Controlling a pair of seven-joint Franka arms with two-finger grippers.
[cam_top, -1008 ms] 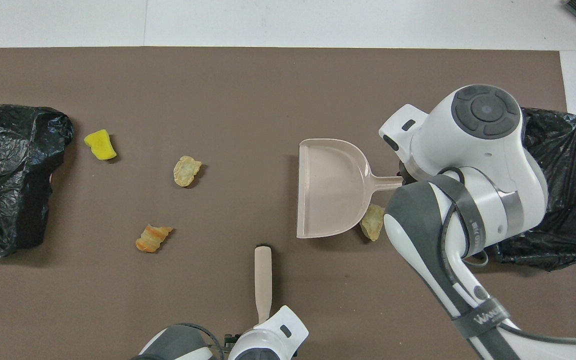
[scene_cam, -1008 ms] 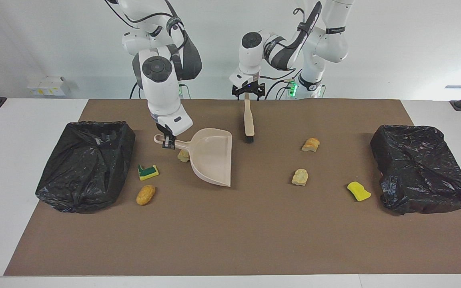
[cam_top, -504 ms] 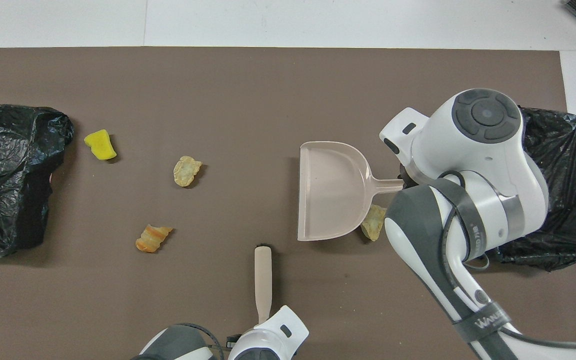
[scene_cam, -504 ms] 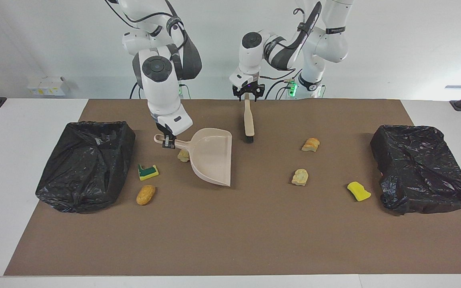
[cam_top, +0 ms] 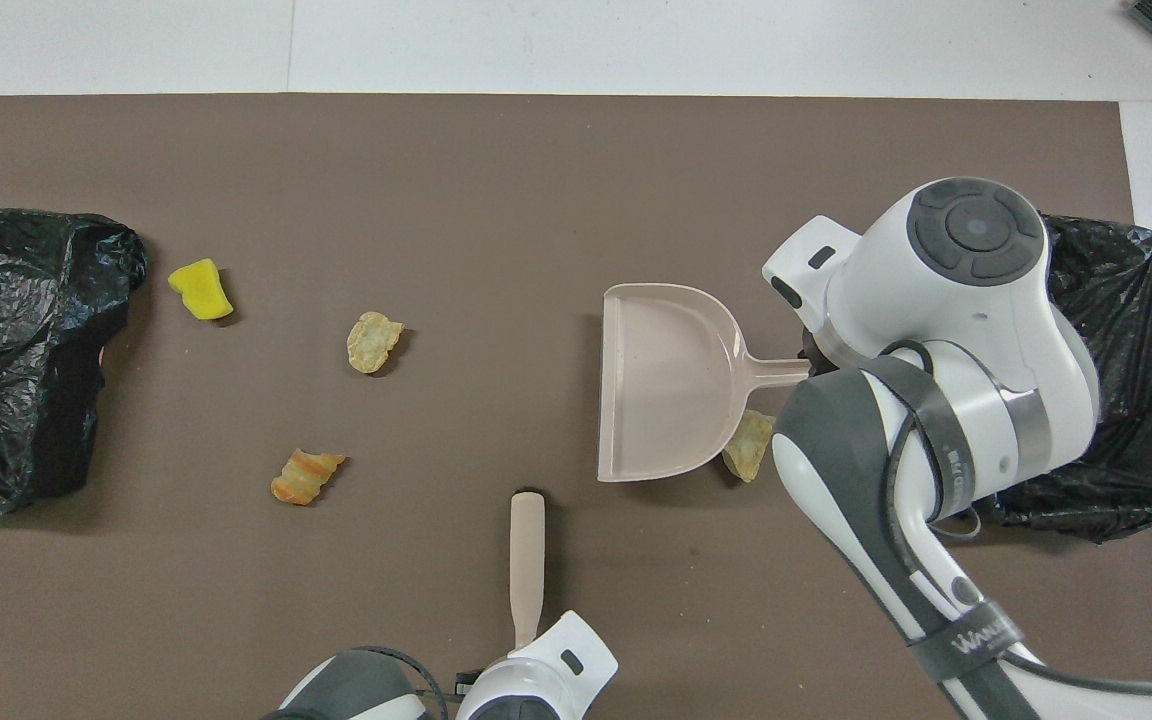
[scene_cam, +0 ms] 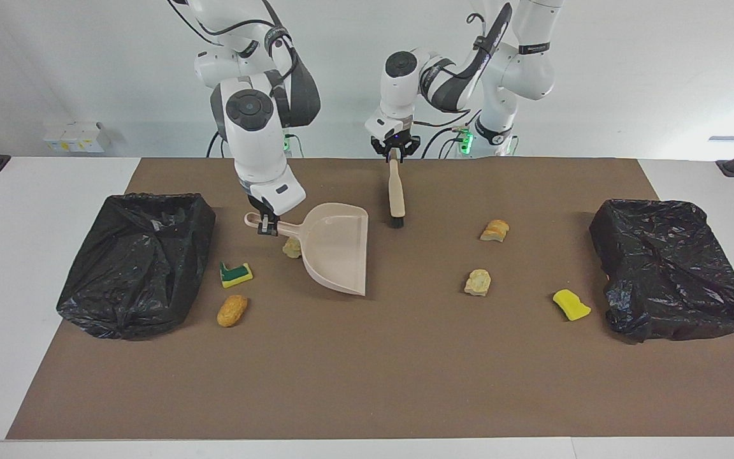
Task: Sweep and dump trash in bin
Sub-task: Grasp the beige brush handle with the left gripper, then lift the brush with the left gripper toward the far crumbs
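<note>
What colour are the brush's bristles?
Black, on the brush with its beige handle; clearest in the facing view.

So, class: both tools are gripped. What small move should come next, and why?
Probably lift the brush in the left gripper and carry it away from the dustpan held by the right gripper, toward the scraps on the overhead view's left. The pan is empty, and a pale scrap lies on the mat beneath the raised pan.

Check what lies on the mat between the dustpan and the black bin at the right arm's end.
In the facing view, the green-and-yellow sponge piece and the orange-brown nugget lie between the dustpan and that bin.
</note>
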